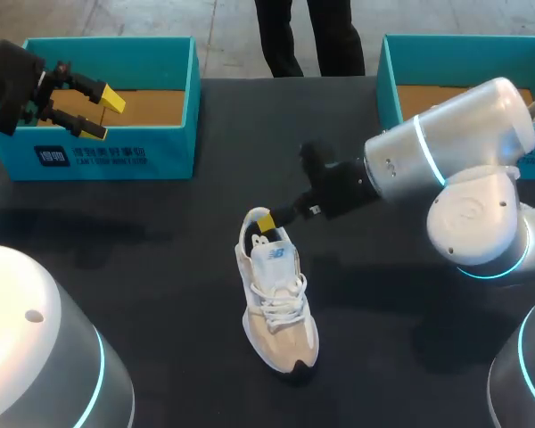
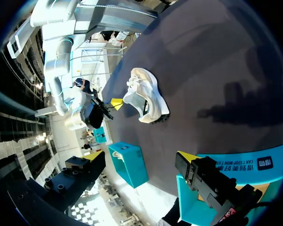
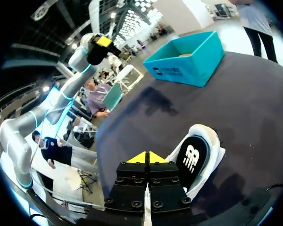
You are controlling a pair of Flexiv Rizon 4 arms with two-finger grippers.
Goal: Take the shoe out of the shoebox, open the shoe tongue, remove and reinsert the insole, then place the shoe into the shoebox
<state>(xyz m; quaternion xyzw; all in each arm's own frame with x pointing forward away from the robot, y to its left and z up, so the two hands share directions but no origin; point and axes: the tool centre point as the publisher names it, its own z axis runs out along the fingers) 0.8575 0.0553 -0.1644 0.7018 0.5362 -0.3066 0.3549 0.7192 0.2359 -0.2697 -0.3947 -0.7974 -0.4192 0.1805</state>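
A white and beige shoe [image 1: 278, 308] stands upright mid-table, heel toward the far side and laces tied. My right gripper [image 1: 265, 220] is above the heel opening. In the right wrist view its yellow tips [image 3: 146, 157] are pressed together above the shoe, and I see nothing between them. Beside them lies the shoe's black insole [image 3: 192, 158]. My left gripper [image 1: 104, 114] hangs open and empty over the left teal shoebox [image 1: 116, 156]. From the left wrist view the shoe [image 2: 146, 94] and the right gripper [image 2: 115, 102] lie far ahead.
A second teal shoebox [image 1: 390, 80] stands at the far right, partly hidden by my right arm [image 1: 455, 169]; it also shows in the left wrist view [image 2: 129, 167]. The dark table [image 1: 143, 267] runs bare on both sides of the shoe.
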